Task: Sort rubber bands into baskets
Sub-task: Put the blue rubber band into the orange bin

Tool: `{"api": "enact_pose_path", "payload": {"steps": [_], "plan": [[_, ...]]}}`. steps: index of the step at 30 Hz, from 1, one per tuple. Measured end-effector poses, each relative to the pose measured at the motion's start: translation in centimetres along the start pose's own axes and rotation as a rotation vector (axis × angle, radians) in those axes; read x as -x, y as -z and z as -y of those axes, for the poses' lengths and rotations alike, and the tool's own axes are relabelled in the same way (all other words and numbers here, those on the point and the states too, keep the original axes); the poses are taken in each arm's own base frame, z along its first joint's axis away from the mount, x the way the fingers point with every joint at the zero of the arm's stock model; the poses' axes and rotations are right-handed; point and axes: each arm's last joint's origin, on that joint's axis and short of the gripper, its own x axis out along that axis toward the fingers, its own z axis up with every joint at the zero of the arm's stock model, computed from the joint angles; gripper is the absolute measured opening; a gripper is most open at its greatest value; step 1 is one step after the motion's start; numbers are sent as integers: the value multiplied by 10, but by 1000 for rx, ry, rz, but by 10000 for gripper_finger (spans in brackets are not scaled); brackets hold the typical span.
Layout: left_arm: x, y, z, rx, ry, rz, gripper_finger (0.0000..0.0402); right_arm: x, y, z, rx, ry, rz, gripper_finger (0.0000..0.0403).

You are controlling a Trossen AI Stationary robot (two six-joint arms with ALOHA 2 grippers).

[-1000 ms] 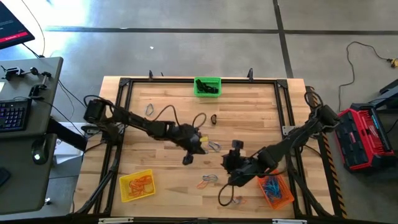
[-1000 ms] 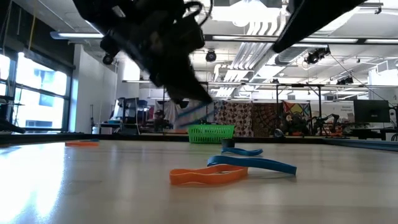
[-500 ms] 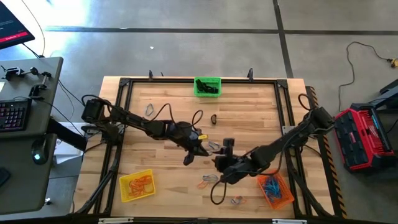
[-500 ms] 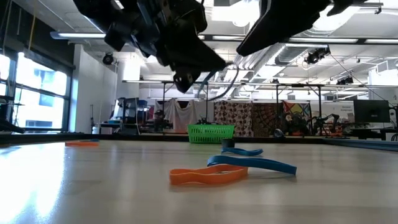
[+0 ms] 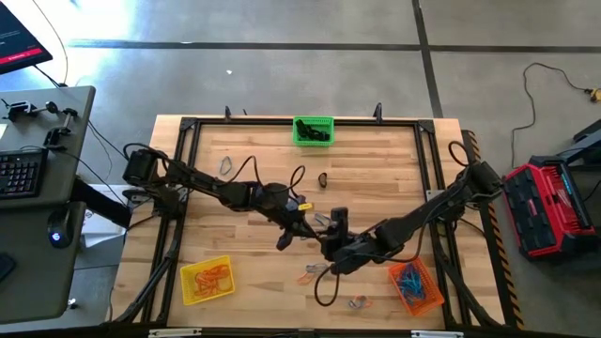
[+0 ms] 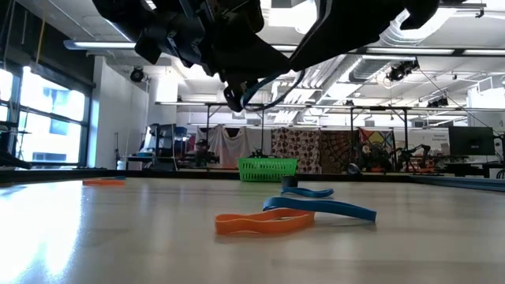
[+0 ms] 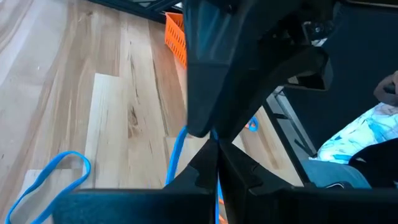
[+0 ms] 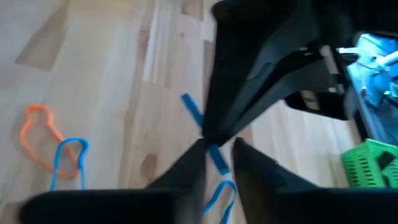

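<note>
Green basket (image 5: 313,130) sits at the table's far edge, yellow basket (image 5: 206,280) near-left, orange basket (image 5: 415,287) near-right; loose rubber bands (image 5: 313,273) lie mid-table.

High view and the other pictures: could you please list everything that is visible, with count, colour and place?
table: one, light wood, centre.
baskets: three; green at the table's top edge in the high view, yellow at the lower left, orange at the lower right.
loose rubber bands: several; grey at the left, black in the middle, orange and blue pair below the hands.
held rubber band: one, blue, between the two hands.
keyboard: one, dark, on the desk at the left.
case: one, red, on the floor at the right.
left hand: shut on the held rubber band, table centre.
right hand: meets it there.
</note>
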Motion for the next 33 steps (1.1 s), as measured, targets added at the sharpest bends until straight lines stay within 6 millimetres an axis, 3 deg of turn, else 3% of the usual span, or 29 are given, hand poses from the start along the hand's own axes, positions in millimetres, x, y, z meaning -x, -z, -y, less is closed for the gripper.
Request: {"api": "enact_pose_path", "payload": {"steps": [4,14,24,33], "plan": [[0,0,1,-4,35,-1,0,-2,1,2,-23,-49,-13,12],[0,-3,4,-90,77,28,30,8,1,5,-73,-100,-48,3],[4,-10,19,-286,74,87,64,62,-3,6,-195,-97,-277,1],[6,-1,17,-324,0,160,64,118,6,-15,-455,-170,-537,0]]}}
